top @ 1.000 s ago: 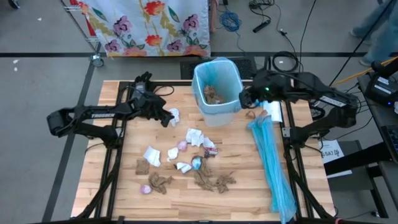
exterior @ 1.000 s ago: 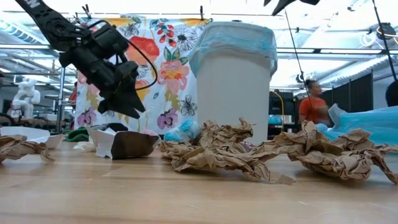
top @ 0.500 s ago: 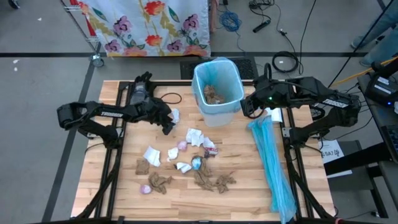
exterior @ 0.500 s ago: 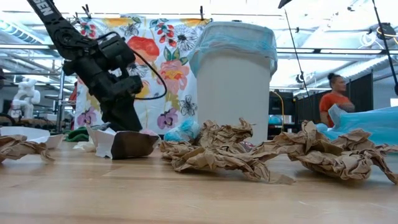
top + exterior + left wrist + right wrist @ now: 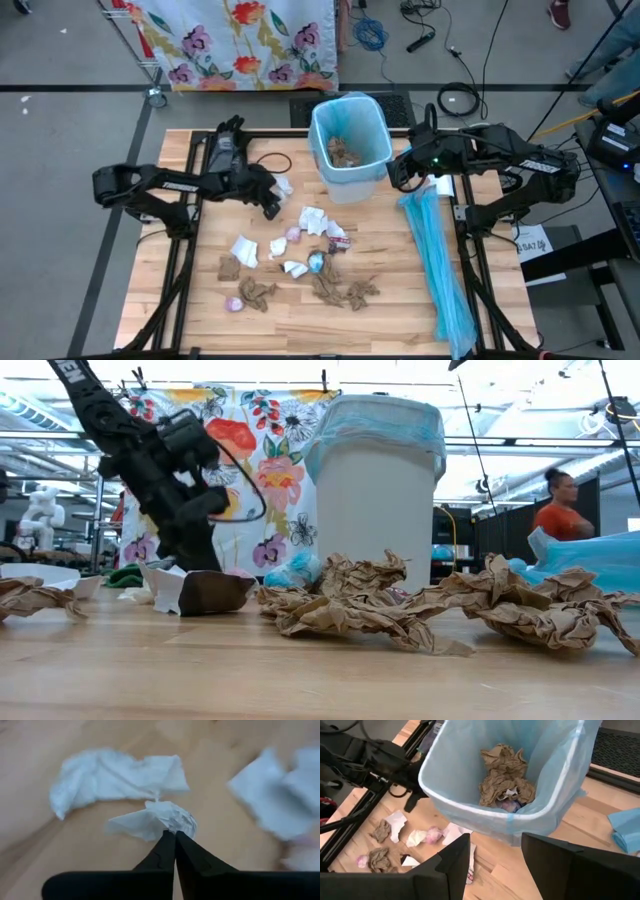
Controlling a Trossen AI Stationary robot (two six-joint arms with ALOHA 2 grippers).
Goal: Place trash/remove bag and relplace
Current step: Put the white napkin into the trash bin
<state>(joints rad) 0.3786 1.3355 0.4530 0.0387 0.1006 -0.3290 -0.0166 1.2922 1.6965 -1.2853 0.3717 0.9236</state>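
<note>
Left hand [image 5: 175,836] closed, seemingly pinching white tissue [image 5: 159,819].

1. The table [image 5: 400,300] is pale, matt planked wood.
2. The trash [image 5: 345,293] is creased brown paper and soft white tissue.
3. The bin [image 5: 375,510] is smooth plastic, lined with a thin light-blue plastic bag [image 5: 560,775].
4. The grippers look matt black.

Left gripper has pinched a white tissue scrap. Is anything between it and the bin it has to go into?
Nothing visible blocks the way. The left gripper is shut on the white tissue scrap, and only bare table lies between it and the bin. The right gripper, open, waits at the bin's far side, off that path.
</note>
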